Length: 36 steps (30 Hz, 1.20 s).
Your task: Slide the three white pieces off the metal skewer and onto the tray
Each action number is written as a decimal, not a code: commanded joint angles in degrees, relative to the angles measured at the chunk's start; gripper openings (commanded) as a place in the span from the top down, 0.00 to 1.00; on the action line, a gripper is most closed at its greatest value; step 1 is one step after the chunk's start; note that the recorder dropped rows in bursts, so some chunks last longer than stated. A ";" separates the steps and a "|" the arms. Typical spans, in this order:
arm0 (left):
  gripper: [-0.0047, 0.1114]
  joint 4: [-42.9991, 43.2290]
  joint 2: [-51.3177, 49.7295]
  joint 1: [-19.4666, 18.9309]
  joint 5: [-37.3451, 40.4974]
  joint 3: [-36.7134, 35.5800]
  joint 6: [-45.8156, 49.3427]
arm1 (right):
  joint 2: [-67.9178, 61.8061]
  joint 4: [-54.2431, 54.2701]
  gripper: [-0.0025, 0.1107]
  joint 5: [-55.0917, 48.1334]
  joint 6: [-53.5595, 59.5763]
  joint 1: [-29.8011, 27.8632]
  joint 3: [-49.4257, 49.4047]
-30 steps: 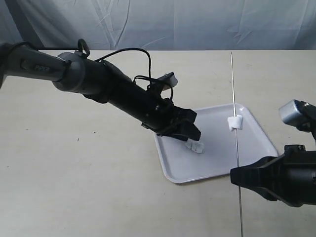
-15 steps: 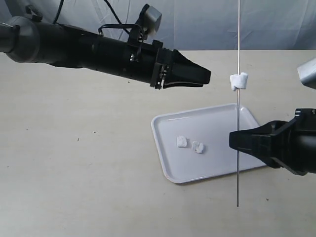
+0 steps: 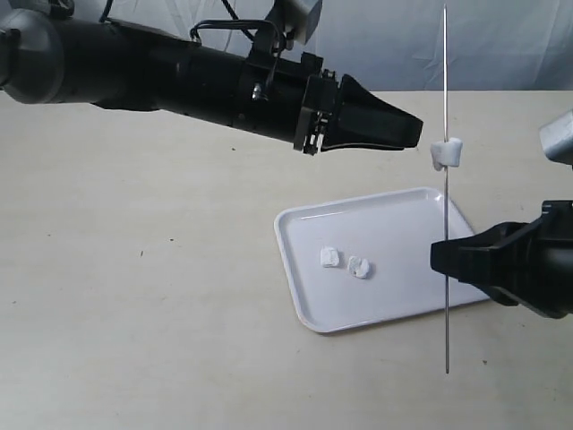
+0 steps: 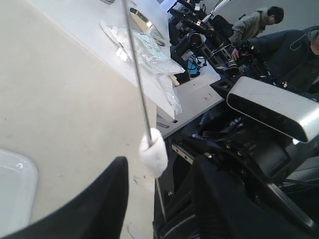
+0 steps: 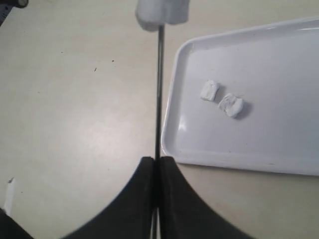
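My right gripper (image 3: 440, 256) (image 5: 157, 162) is shut on the metal skewer (image 3: 446, 215) (image 5: 159, 89) and holds it upright over the tray's (image 3: 296, 300) (image 5: 185, 145) right side. One white piece (image 3: 447, 152) (image 4: 153, 155) (image 5: 162, 12) is threaded on the skewer above that grip. Two more white pieces (image 3: 329, 258) (image 3: 360, 267) (image 5: 209, 90) (image 5: 232, 105) lie side by side on the tray. My left gripper (image 3: 414, 133) (image 4: 160, 164) hangs in the air with its jaws open. Its tips stop just left of the threaded piece and do not touch it.
The tan table (image 3: 134, 296) runs back to a grey curtain (image 3: 376, 45). The left wrist view looks past the table's edge to another bench with plastic bags (image 4: 149, 47), robot hardware (image 4: 271, 107) and people (image 4: 294, 47).
My left gripper lifted off the tray and swung right, level with the threaded piece. My right gripper raised the skewer upright, then shifted it slightly right and down.
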<state>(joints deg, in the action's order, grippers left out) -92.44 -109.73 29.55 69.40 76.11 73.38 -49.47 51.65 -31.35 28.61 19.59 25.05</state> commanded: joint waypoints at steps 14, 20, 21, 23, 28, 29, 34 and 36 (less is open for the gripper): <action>0.65 0.60 0.83 2.57 0.56 -0.12 0.97 | -0.06 2.79 0.98 -0.42 -0.16 -0.24 0.41; 0.65 0.40 -0.50 2.57 0.56 -0.12 0.97 | -0.06 3.02 0.98 -1.14 -0.16 -0.24 0.41; 0.65 0.40 -0.78 2.57 0.56 -0.12 0.97 | -0.06 3.17 0.98 -1.35 -0.16 -0.24 0.41; 0.65 0.13 -1.16 2.57 0.56 -0.12 1.08 | -0.06 4.24 0.98 -1.35 0.17 -0.24 0.41; 0.65 -2.48 -1.68 2.57 0.56 -0.12 2.44 | -0.06 7.16 0.98 -1.82 2.87 -0.24 0.41; 0.65 -2.85 -1.68 2.57 0.56 -0.12 2.55 | -0.06 7.16 0.98 -1.82 2.87 -0.24 0.41; 0.65 -3.56 -1.90 2.57 0.56 -0.12 3.31 | -0.06 7.26 0.98 -1.81 2.87 -0.24 0.41; 0.65 -3.69 -2.01 2.57 0.56 -0.12 3.31 | -0.06 7.50 0.98 -1.93 2.87 -0.24 0.41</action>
<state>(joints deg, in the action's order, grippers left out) -94.75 -111.24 31.90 69.32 76.11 76.22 -49.47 58.40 -33.21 30.76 19.59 25.12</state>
